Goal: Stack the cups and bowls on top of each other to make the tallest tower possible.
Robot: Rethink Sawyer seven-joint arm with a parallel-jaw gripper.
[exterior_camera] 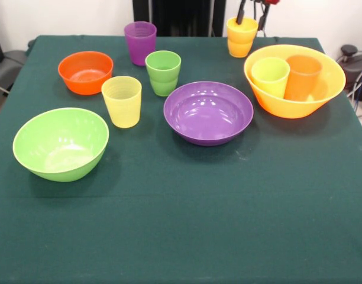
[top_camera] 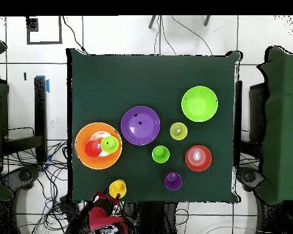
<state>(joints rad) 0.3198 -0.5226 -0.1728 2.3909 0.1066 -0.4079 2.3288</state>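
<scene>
Yellow-orange, the largest glossy plastic bowl (exterior_camera: 294,94) holds two upright tumblers side by side, a lime green cup (exterior_camera: 270,76) and an orange cup (exterior_camera: 302,77). Just behind this bowl stands the yellow-orange ribbed cup (exterior_camera: 241,36), where the gripper (exterior_camera: 252,12) hangs; its grip cannot be told. Beside the big bowl sits an empty shallow purple bowl (exterior_camera: 208,112).

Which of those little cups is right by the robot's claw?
The yellow-orange plastic cup at the green table's edge, directly beneath the gripper. The other cups stand farther off, two of them inside the big yellow-orange bowl.
</scene>
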